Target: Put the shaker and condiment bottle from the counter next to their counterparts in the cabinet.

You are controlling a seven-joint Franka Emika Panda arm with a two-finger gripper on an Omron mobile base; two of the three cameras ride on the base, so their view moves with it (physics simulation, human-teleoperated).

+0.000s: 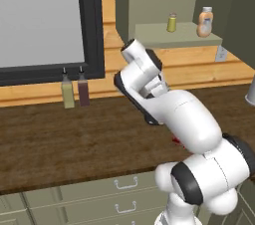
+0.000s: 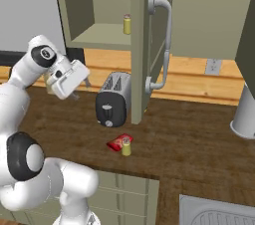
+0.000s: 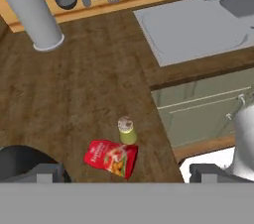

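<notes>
Lying on the counter (image 3: 74, 94), the condiment bottle (image 3: 111, 157) touches the shaker (image 3: 126, 130).

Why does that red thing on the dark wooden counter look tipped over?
The small squat red bottle with yellow label marks lies flat on its side on the dark brown wood-grain counter, near the front edge. The tiny tan-yellow shaker with a pale top stands upright right beside it. Nothing looks spilled.

Dark counter (image 3: 89, 94), shaker (image 3: 126, 130) touching fallen condiment bottle (image 3: 111, 157), toaster (image 2: 113, 99)
</notes>
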